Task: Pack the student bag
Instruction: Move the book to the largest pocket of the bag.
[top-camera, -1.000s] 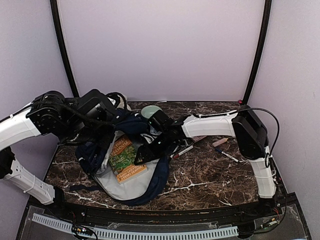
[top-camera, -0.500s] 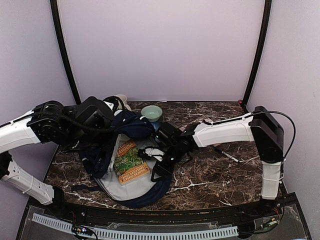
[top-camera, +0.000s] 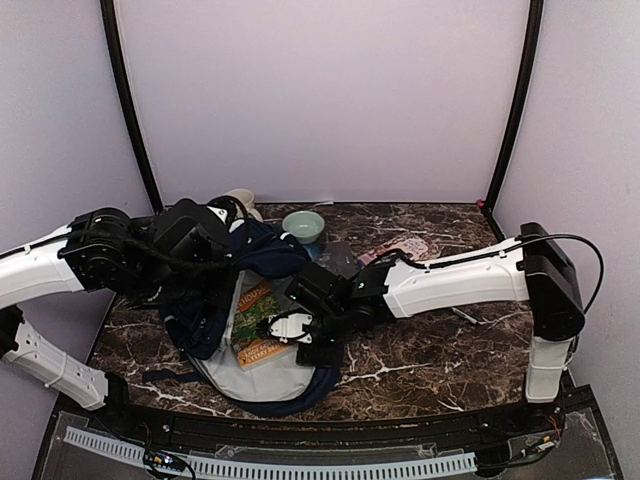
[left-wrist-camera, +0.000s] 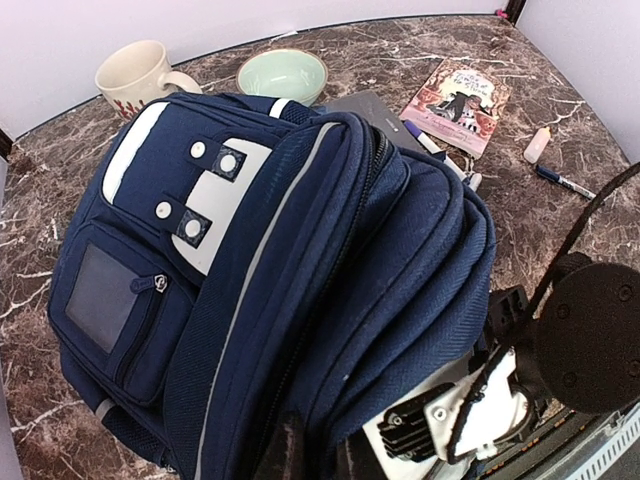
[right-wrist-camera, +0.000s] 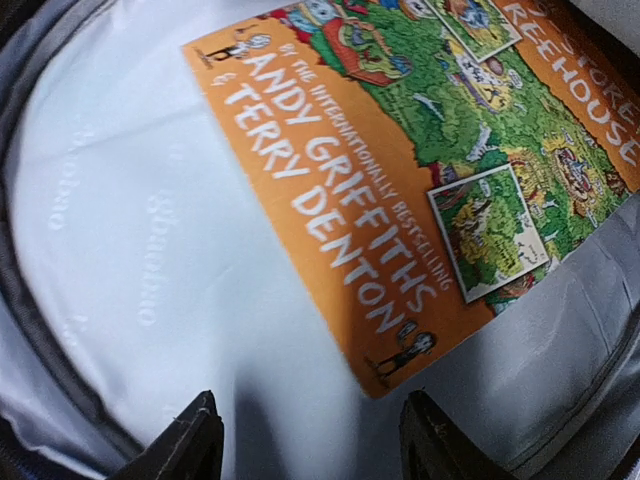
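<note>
Right claw (right-wrist-camera: 315, 455), wrist view: the jaws stand apart with nothing between them, poised just above the pale grey lining (right-wrist-camera: 120, 250) inside the student bag (top-camera: 250, 255). You can read the orange-and-green paperback (right-wrist-camera: 420, 180) lying flat on that lining, ahead of the fingertips and untouched by them.

Left claw (left-wrist-camera: 310, 450), wrist view: closed narrow on a fold of the bag's navy fabric, so it appears to hold the front panel up and back. In the overhead view the bag lies left of centre on the desk (top-camera: 440, 345), with its lining spread toward the near edge and both arms meeting over it.

Outside the bag, behind it and to its right, are a cream mug (left-wrist-camera: 135, 72), a pale green bowl (left-wrist-camera: 282, 75), a pink-covered book (left-wrist-camera: 462, 95), a marker (left-wrist-camera: 565, 182) and a small pale bottle (left-wrist-camera: 537, 145). Packing therefore looks only begun.

Risks for you to weigh:
- **Left pinch slipping.** It covers little cloth. If it slips, the front panel would likely drop over the opening and onto the right wrist.
- **Right claw snagging on the way out.** Its fingers sit low over soft lining and close to the rim. Lifting out at an angle could hook the zip edge or a strap, drag the bag and shift the paperback.
- **Right claw going lower.** Descending further could crumple the lining or nudge the book's corner.
</note>
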